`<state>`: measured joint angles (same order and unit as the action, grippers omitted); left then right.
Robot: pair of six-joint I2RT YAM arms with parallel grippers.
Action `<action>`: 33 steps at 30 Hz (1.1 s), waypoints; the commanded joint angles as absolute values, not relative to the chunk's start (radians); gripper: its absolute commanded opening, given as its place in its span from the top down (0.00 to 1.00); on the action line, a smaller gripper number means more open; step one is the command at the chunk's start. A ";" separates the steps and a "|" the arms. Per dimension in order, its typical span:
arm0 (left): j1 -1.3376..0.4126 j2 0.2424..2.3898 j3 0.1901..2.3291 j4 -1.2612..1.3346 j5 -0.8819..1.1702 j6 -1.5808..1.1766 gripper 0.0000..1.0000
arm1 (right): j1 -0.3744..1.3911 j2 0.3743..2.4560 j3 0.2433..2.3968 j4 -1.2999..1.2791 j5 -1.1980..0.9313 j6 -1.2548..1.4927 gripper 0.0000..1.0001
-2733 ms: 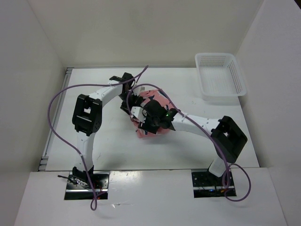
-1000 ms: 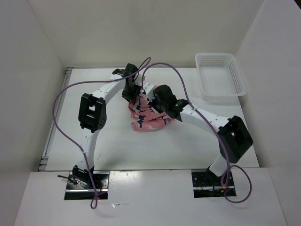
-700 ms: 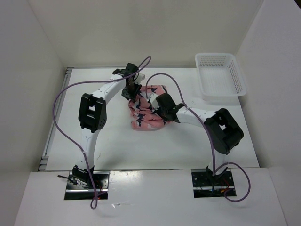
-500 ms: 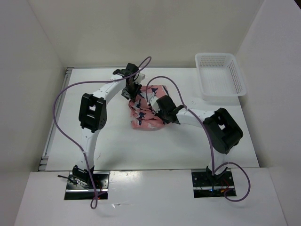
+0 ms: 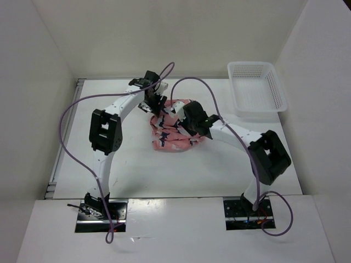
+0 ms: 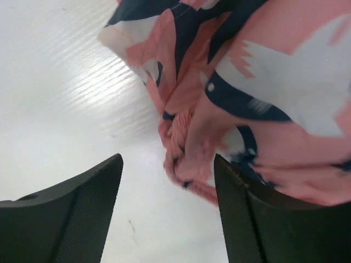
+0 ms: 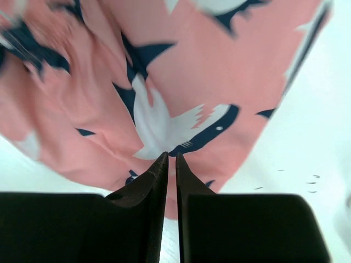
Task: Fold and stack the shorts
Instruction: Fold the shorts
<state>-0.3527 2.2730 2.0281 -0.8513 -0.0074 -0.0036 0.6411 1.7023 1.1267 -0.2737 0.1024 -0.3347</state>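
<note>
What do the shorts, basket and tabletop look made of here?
Shorts: soft matte printed cloth; it crumples and folds. Basket: probably rigid white plastic, with perforated mesh walls. Tabletop: hard, smooth, slightly glossy white, with glare and fine lines; laminate or plastic, unclear.

Soft, matt cloth shorts (image 5: 173,134), ribbed at the waistband, on a smooth white tabletop (image 6: 66,82) with faint grain and slight sheen. Beside the shorts, the pads (image 6: 90,213) of the left claw (image 6: 167,161) are finely dimpled black, probably rubber. Right of the shorts, a white plastic mesh basket (image 5: 277,90).
</note>
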 commanded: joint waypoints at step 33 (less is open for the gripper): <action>-0.477 1.889 1.437 -0.715 0.140 0.000 0.26 | 0.532 1.609 1.072 -0.189 0.245 -0.258 0.83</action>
<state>-0.4774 1.9724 1.4044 -0.7013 0.1593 -0.0040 0.5323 1.6592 0.9813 -0.2489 0.1513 -0.2352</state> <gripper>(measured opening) 0.736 0.173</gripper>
